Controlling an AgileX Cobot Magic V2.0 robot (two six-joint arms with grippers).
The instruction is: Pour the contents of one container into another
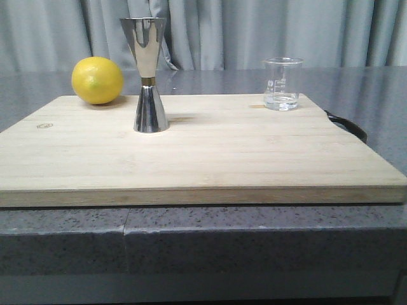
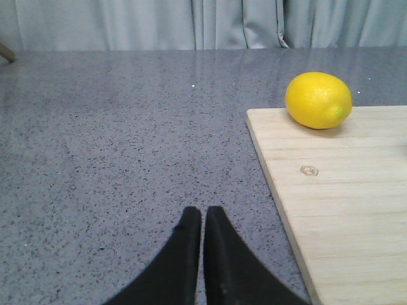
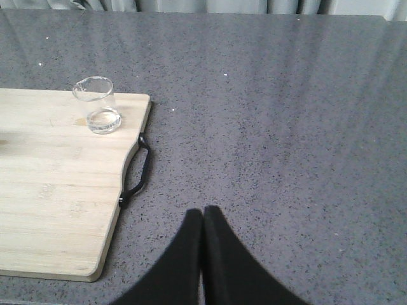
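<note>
Above the speckled grey stone counter, off the board's right edge, the right gripper hangs clenched and empty, its black fingers pressed together; the left gripper hangs likewise off the left edge. The small clear glass beaker stands upright near the far right corner of the pale wooden cutting board, well apart from the tall mirror-polished steel hourglass jigger, beside a yellow lemon. The risks ahead: thin, slick glass could slip in a tight pinch, and the narrow-footed jigger looks easily toppled by a misjudged pour.
</note>
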